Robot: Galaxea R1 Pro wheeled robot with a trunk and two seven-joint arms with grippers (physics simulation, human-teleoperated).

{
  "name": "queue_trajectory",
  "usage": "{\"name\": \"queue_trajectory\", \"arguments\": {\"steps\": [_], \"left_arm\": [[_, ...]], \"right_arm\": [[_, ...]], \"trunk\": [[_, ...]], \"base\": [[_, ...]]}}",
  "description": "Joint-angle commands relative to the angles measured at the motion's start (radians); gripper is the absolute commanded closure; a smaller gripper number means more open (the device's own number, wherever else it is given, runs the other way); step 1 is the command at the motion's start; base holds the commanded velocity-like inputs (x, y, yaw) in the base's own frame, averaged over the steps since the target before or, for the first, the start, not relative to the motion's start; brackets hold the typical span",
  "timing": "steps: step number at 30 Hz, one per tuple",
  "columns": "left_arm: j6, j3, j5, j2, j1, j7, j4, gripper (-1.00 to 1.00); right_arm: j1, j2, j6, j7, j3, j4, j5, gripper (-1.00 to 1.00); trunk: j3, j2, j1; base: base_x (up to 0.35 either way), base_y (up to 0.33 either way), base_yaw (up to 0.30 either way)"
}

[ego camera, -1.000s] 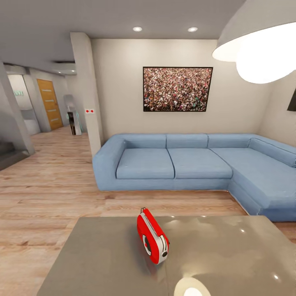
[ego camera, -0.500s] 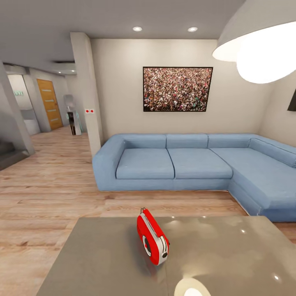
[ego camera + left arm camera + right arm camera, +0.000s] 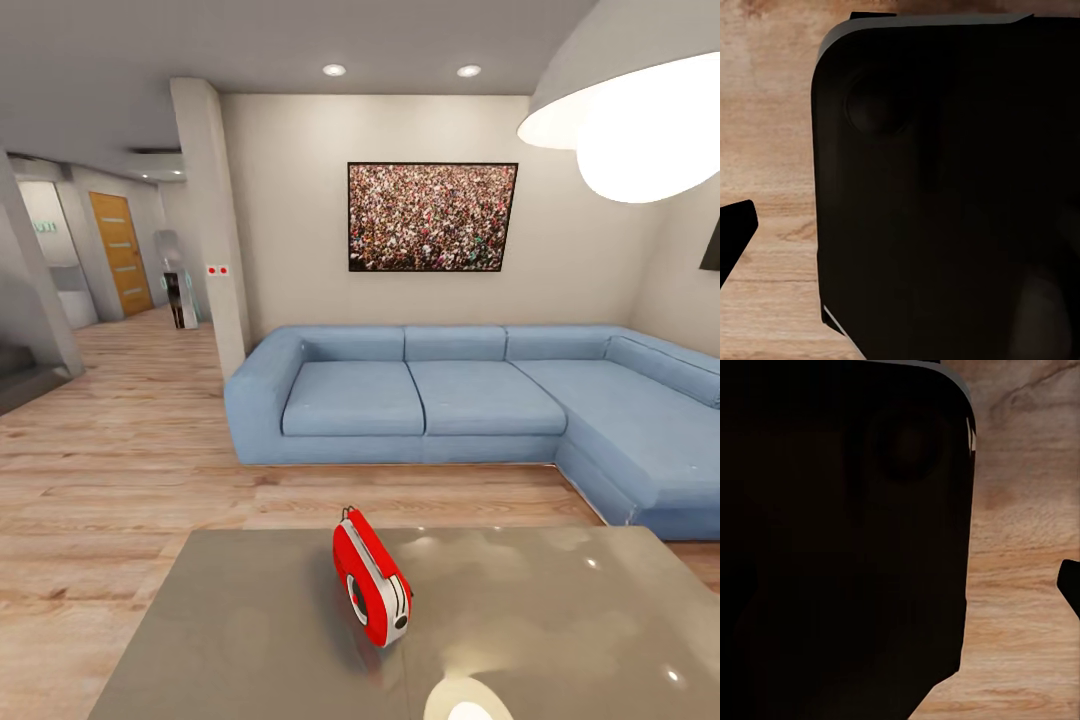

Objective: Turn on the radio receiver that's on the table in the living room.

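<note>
radio upright on the glossy table

we see the rounded red radio receiver (image 3: 371, 579) standing on edge, mid-table (image 3: 250, 640), its smooth grey top mirroring lights. beyond it: soft blue sectional sofa (image 3: 480, 410), wood plank floor (image 3: 110, 470). we cannot tell either claw's opening.

A bright red radio receiver (image 3: 371, 577) with a white-grey band round its edge stands on a glossy grey table (image 3: 250, 640) flecked with pale light reflections. Beyond it stretches a light blue sectional sofa (image 3: 470, 410) on light wood plank floor (image 3: 110, 470), under a black-framed picture (image 3: 432, 217) mottled with a dense, multicoloured crowd on a beige wall (image 3: 290, 220). A white lamp shade (image 3: 640, 110) glows overhead, and an orange-brown door (image 3: 120, 252) shows down the hall. Both wrist cameras show a near-black body (image 3: 945, 195) over grained wood planks.
</note>
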Motion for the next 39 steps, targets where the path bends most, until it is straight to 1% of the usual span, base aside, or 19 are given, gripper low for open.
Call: {"name": "queue_trajectory", "arguments": {"steps": [1, 12, 19, 29, 39], "left_arm": [[0.000, 0.000, 0.000, 0.000, 0.000, 0.000, 0.000, -1.00], [0.000, 0.000, 0.001, -0.001, 0.000, 0.000, -0.001, -1.00], [0.000, -0.001, 0.002, -0.010, 0.000, 0.001, -0.002, -1.00], [0.001, -0.002, 0.003, -0.013, 0.000, 0.002, 0.000, -1.00], [0.002, -0.003, 0.003, -0.011, 0.000, 0.002, 0.000, -1.00]], "right_arm": [[0.000, 0.000, 0.000, 0.000, 0.000, 0.000, 0.000, -1.00], [0.000, 0.000, 0.000, 0.000, -0.001, 0.000, -0.001, -1.00], [0.000, 0.000, -0.001, 0.000, -0.001, 0.000, -0.001, -1.00], [0.000, 0.000, -0.001, 0.000, -0.001, 0.000, -0.002, -1.00], [0.000, 0.000, 0.000, 0.000, -0.006, 0.000, -0.010, -1.00]], "trunk": [[0.000, 0.000, 0.000], [0.000, 0.000, 0.000], [0.000, 0.000, 0.000], [0.031, 0.070, -0.038], [0.063, 0.140, -0.077]], "base": [[0.000, 0.000, 0.000], [0.000, 0.000, 0.000], [0.000, 0.000, 0.000], [0.000, 0.000, 0.000], [0.000, 0.000, 0.000]]}}
